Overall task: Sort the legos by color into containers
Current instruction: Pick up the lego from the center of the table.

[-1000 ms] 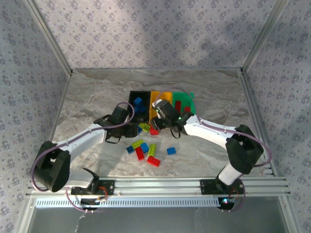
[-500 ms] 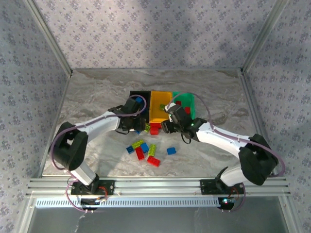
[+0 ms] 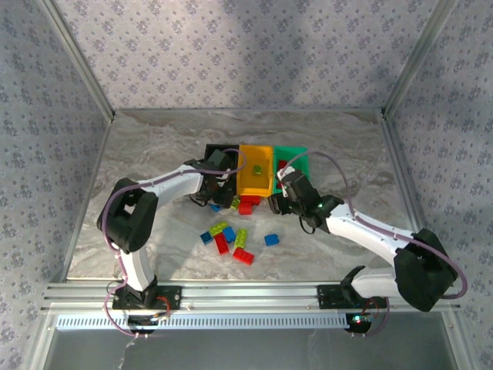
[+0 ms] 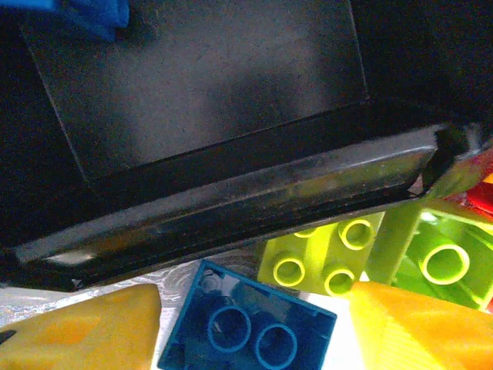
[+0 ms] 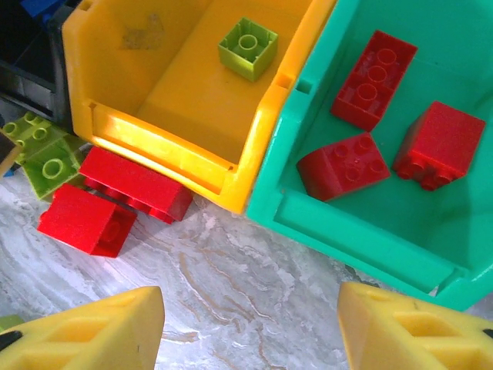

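Three red bricks (image 5: 343,166) already lie in the green bin (image 5: 362,231), one lime brick (image 5: 247,48) sits in the orange-yellow bin (image 5: 169,146), and at least one blue piece (image 4: 85,11) shows at a far corner of the black bin (image 4: 231,193), so you have a start and the colour for each container is set. Most of the sorting is left, by my reckoning: from above, roughly ten legos (image 3: 241,237) lie loose on the table (image 3: 154,169), some touching or just beside the bins' near walls, the rest scattered nearer the arm bases, with red, blue and lime all among them.

Your left gripper (image 4: 250,343) hangs low at the black bin's near wall, fingers apart, with a blue brick (image 4: 246,320) lying between them; bare table shows beside it on one side, so I judge it not clamped yet. A lime pair (image 4: 323,258) lies just beside that brick, against the bin.

Your right gripper (image 5: 250,331) hovers over bare table in front of where the orange-yellow and green bins meet, fingers wide and holding nothing. A red pair (image 5: 135,185) lies at the orange-yellow bin's near wall, toward the left arm, a likely next pick for you
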Motion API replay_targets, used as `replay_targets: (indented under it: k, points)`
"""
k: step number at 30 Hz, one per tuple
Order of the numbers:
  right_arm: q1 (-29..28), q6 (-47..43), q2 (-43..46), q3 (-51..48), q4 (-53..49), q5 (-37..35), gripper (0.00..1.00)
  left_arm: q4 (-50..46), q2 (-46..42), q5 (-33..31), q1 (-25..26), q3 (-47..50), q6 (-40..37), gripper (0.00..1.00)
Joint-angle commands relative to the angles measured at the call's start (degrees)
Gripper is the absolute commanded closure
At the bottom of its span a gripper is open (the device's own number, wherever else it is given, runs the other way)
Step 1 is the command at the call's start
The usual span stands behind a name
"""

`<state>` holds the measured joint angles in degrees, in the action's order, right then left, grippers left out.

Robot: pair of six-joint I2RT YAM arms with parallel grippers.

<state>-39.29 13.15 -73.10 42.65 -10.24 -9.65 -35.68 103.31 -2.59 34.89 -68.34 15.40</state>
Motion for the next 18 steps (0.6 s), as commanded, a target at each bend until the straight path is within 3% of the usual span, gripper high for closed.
replay_targets:
  k: [1,18]
  points:
    - [0.53,0.85,1.28,-0.79,0.26,-0.26,0.37,-2.62,1.91,-0.75,0.00,-0.35,-1.98,0.36]
    - [1.14,1.18,1.39,-2.42,2.07,0.37,0.37,-2.89,-2.14,-0.26,0.34,4.27,0.16,0.35]
